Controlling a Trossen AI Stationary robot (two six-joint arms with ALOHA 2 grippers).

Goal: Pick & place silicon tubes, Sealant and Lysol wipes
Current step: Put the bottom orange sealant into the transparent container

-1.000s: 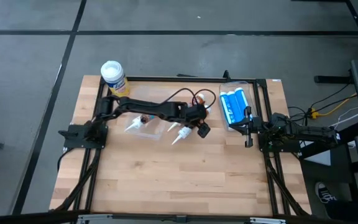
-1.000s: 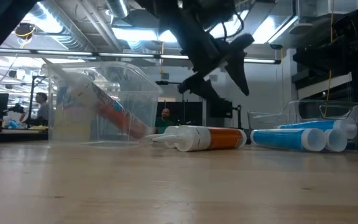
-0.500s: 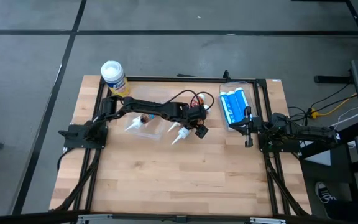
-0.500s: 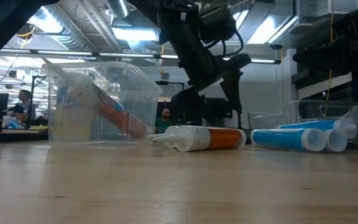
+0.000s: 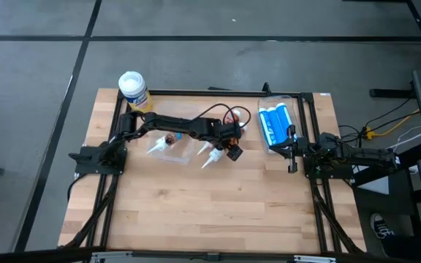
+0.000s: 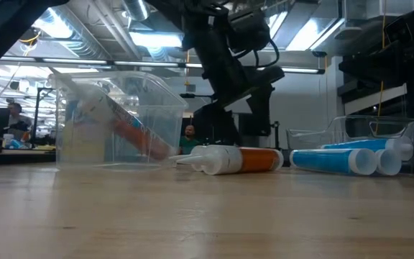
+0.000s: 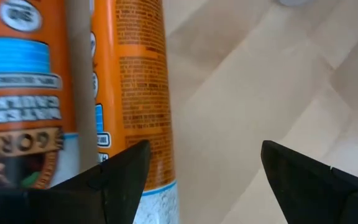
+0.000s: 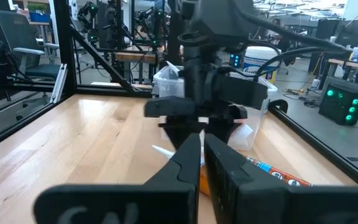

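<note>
At mid-table, the left gripper (image 5: pixel 232 151) is hanging over an orange tube (image 6: pixel 244 159), its fingers (image 7: pixel 120 180) spread wide and holding nothing. The Lysol wipes (image 5: pixel 133 90) are standing at the far left corner, while the right gripper (image 5: pixel 292 150) is waiting shut beside the blue tubes (image 5: pixel 274 122).

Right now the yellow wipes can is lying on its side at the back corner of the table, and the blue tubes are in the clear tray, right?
Not quite. The Lysol wipes stand upright at the table's back left corner, white lid facing up, as the high view shows. The blue tubes do lie in the clear tray.
</note>
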